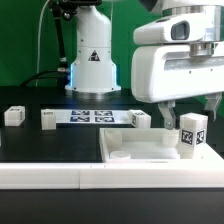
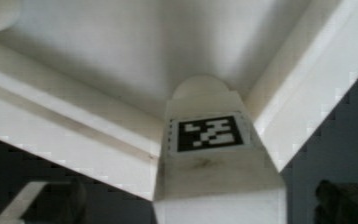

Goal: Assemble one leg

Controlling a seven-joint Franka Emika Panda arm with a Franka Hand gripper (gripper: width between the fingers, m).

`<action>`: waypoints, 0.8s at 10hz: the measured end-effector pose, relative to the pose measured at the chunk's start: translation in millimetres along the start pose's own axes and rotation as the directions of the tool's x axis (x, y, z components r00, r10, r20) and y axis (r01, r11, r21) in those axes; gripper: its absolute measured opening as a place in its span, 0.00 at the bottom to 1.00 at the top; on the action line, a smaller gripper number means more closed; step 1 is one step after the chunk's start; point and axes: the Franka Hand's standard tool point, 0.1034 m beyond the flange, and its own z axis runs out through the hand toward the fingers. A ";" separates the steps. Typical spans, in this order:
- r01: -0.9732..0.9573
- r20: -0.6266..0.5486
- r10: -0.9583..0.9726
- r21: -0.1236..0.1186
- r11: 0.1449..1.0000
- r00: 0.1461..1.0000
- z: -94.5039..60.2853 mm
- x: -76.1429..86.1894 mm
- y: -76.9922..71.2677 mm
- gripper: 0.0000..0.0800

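My gripper (image 1: 190, 112) hangs at the right of the exterior view, below my bulky white wrist housing; its two fingers (image 1: 168, 110) come down on either side of the leg (image 1: 193, 134), which does not fill the gap between them; I am open around the leg, not yet gripping it.

The leg is a small white block, a little taller than wide, with squared edges; a black-and-white square tag sits on the face turned toward the exterior camera; it stands upright, at the right of the frame, just below the middle. Its lower end is over the plate (image 1: 140, 147), the big flat white slab in the lower right of the frame; whether it touches the plate I cannot tell. In the wrist view the leg (image 2: 208, 150) runs from the middle of the picture to the bottom edge as a pale post with a rounded far end; the tag shows on it just below centre; beyond it lies the plate (image 2: 140, 40), white, with raised rims.

In the exterior view the marker board (image 1: 92, 117) lies at mid-left on the black table (image 1: 50, 140); three other small white blocks rest near it; one at the far left (image 1: 14, 116), one beside the board's left end (image 1: 48, 119), one at its right end (image 1: 141, 118); all well apart from the leg.
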 end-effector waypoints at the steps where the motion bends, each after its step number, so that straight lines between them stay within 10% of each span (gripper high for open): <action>1: 0.000 0.000 0.000 0.000 1.000 1.000 0.1 -0.1 0.1 0.80; 4: -0.010 0.000 0.010 0.000 1.000 1.000 0.3 -0.2 0.1 0.36; 8: -0.216 -0.001 0.216 0.011 0.976 0.976 0.8 -0.4 0.0 0.36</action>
